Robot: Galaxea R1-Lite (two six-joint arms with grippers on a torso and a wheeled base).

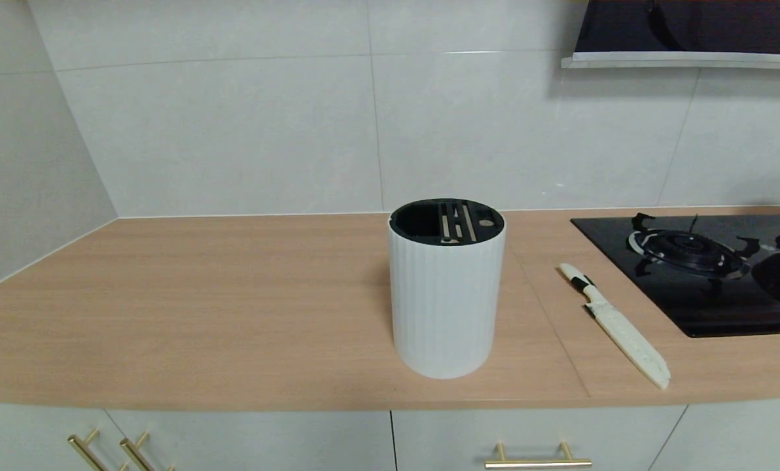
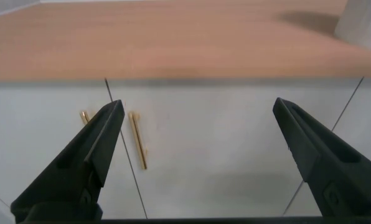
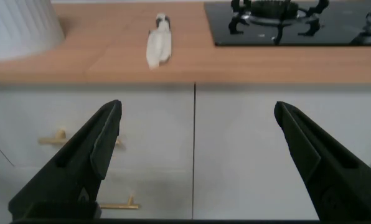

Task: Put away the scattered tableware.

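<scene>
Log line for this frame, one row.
knife: flat on counter, between holder and stove, not yet stowed | holder: upright | left gripper: open, empty | right gripper: open, empty

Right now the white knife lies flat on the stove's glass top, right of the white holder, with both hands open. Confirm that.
One thing is wrong: the knife lies flat on the wooden counter beside the stove, not on its glass top, as the head view shows. It is right of the white holder, and the left hand and right hand are open.
</scene>
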